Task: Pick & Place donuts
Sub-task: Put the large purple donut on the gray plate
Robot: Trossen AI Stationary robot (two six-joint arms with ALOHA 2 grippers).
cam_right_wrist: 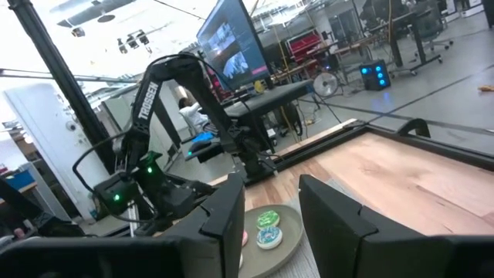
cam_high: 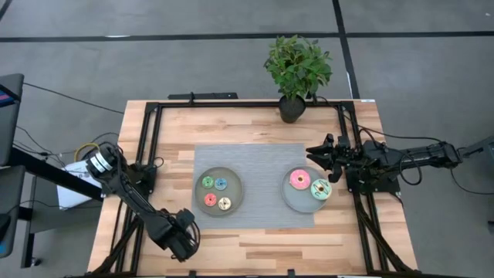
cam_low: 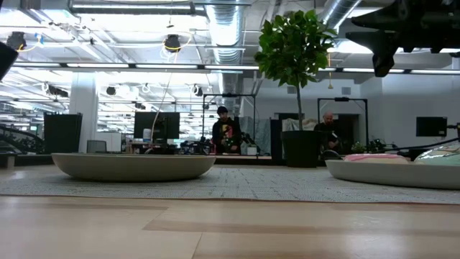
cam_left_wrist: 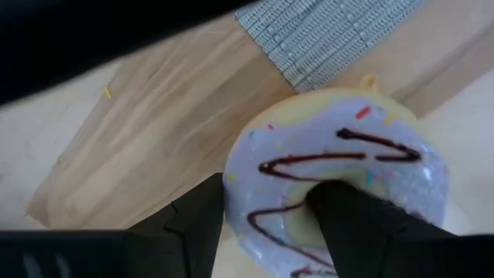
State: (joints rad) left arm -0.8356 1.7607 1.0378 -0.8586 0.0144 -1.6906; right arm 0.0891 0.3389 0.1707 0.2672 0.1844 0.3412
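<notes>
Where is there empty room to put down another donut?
The mat is bare between the left plate and right plate. Bare wood lies between the mat and the plant. The left plate is crowded with four tiny donuts; the right holds two.

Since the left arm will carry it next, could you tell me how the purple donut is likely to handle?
The purple donut looks like a light toy. One finger of the left end effector sits in its hole, so it probably won't slip free. Its icing looks glossy and may slide; released on edge, the ring might roll.
</notes>
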